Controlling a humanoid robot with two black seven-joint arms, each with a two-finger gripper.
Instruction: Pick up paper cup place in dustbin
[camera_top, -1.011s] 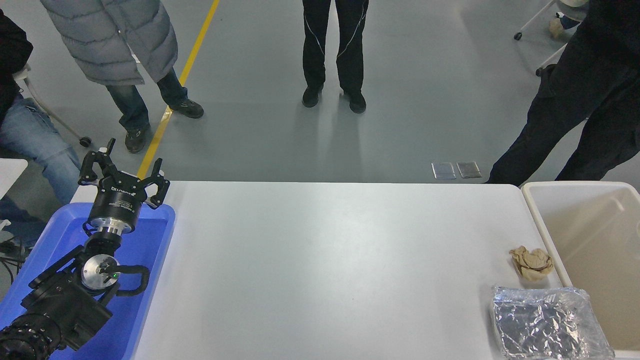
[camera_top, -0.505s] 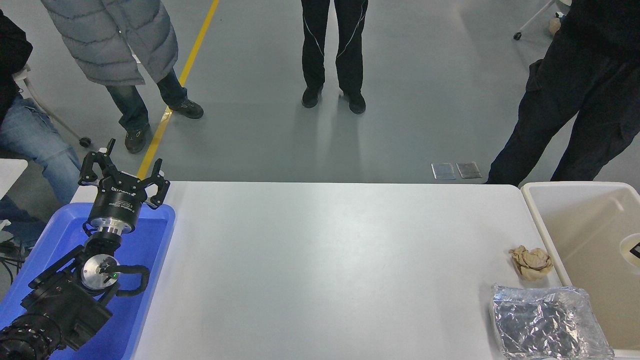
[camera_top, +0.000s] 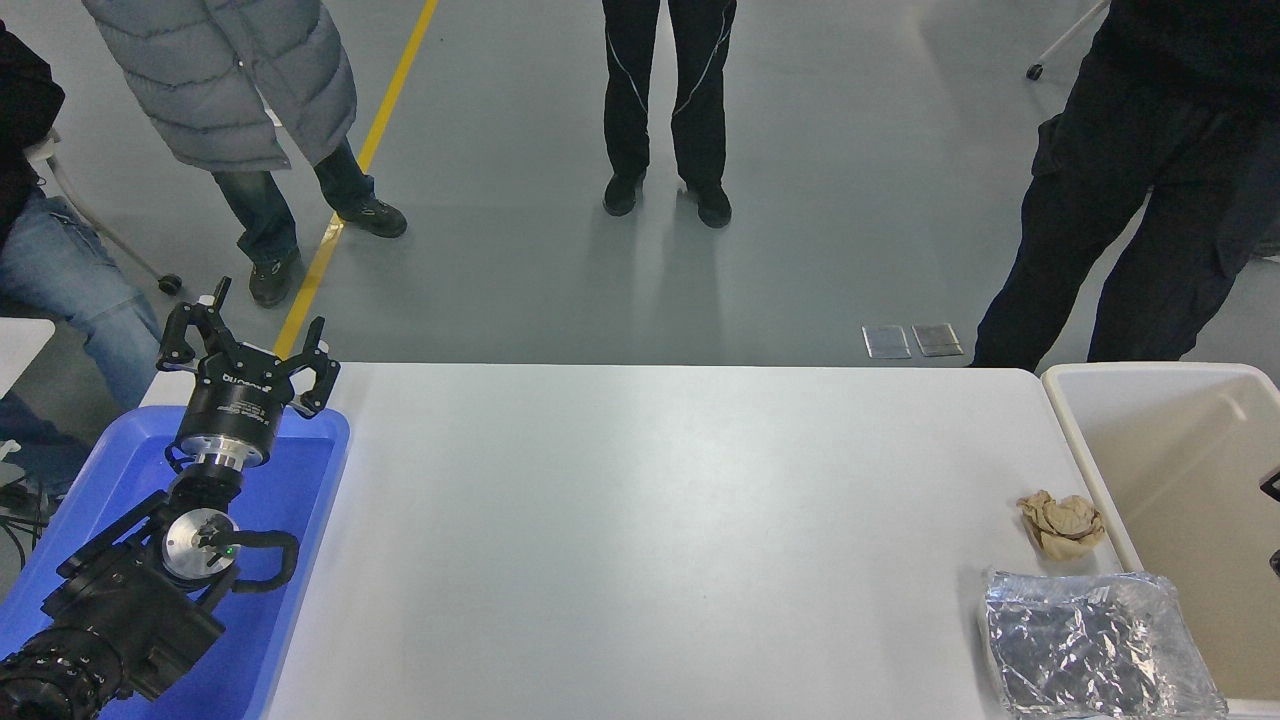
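Cup not in view; bin sits at counter right edge.
Expect light, crushable paper, so you pinch mid-wall gently. Left gripper parked, jaws apart; right gripper a sliver, can't tell.

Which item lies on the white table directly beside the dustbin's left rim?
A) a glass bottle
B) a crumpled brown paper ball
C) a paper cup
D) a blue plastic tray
B: the crumpled brown paper ball rests on the white table right against the left rim of the dustbin, just beyond the crinkled silver plastic bag.
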